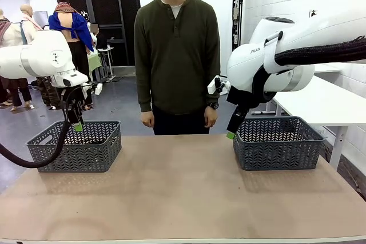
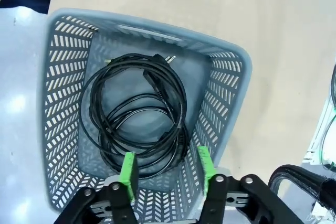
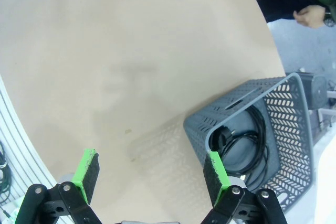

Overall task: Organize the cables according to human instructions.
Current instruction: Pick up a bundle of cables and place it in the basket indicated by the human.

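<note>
Cables coiled flat in both baskets

The left gripper (image 2: 165, 167) hangs over the left basket (image 2: 226, 72), jaws parted and empty. Below, looped cables (image 2: 137, 116) lie flat, one plug (image 2: 163, 60) pointing at the far wall. The right gripper (image 3: 152, 176) hangs wide open beside the right basket (image 3: 294, 124), which holds another coil (image 3: 252, 145).

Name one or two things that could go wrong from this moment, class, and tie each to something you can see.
1. The left gripper hangs with open fingers just above the coiled cables in the left basket; lifting away, a finger could snag a loop and drag it out.
2. The right gripper, also open, sits near the right basket rim; a careless move might knock that basket across the table.
</note>
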{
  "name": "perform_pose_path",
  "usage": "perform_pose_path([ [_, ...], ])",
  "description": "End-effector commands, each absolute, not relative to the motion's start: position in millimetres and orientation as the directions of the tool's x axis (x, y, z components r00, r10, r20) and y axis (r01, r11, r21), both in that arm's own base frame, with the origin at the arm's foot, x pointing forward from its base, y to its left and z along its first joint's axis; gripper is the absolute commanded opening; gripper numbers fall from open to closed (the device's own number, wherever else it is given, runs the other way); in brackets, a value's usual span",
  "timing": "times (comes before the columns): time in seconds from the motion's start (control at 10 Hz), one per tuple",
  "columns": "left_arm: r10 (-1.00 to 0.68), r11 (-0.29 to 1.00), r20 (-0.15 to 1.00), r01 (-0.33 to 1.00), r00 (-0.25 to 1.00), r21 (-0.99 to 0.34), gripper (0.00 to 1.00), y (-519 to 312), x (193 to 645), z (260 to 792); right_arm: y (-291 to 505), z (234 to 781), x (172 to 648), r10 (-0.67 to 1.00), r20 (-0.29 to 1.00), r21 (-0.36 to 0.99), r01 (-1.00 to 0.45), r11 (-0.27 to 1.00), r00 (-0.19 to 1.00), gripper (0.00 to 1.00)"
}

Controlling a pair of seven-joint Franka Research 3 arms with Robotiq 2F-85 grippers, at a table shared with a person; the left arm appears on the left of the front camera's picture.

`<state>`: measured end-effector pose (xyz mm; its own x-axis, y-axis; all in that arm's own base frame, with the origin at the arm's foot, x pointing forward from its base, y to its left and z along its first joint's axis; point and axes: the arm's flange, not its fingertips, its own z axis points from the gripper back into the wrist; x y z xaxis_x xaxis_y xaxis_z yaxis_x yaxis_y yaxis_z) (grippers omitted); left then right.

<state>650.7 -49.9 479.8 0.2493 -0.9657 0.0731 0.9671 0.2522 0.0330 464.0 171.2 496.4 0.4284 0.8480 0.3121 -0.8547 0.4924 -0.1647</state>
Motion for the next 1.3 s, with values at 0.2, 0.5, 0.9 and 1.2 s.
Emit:
perform_pose_path([
  [0.2, -0.957, 0.279, 0.088, 0.960, 0.277, 0.012, 1.00, -50.8, 649.7, 479.8, 170.8, 495.8, 463.8, 0.851, 0.301, -0.170, -0.854, 0.492, 0.431, 1.00],
  [0.5, -0.945, 0.305, 0.122, 0.952, 0.303, -0.003, 1.00, -50.9, 648.3, 476.6, 170.8, 495.8, 463.8, 0.851, 0.301, -0.170, -0.854, 0.492, 0.431, 1.00],
  [0.9, -0.959, 0.273, 0.082, 0.962, 0.271, 0.019, 1.00, -52.1, 649.8, 477.7, 170.8, 495.8, 463.8, 0.851, 0.301, -0.170, -0.854, 0.492, 0.431, 1.00],
  [1.2, -0.959, 0.273, 0.082, 0.962, 0.271, 0.019, 1.00, -52.1, 649.8, 477.7, 170.8, 495.8, 463.8, 0.851, 0.301, -0.170, -0.854, 0.492, 0.431, 1.00],
])
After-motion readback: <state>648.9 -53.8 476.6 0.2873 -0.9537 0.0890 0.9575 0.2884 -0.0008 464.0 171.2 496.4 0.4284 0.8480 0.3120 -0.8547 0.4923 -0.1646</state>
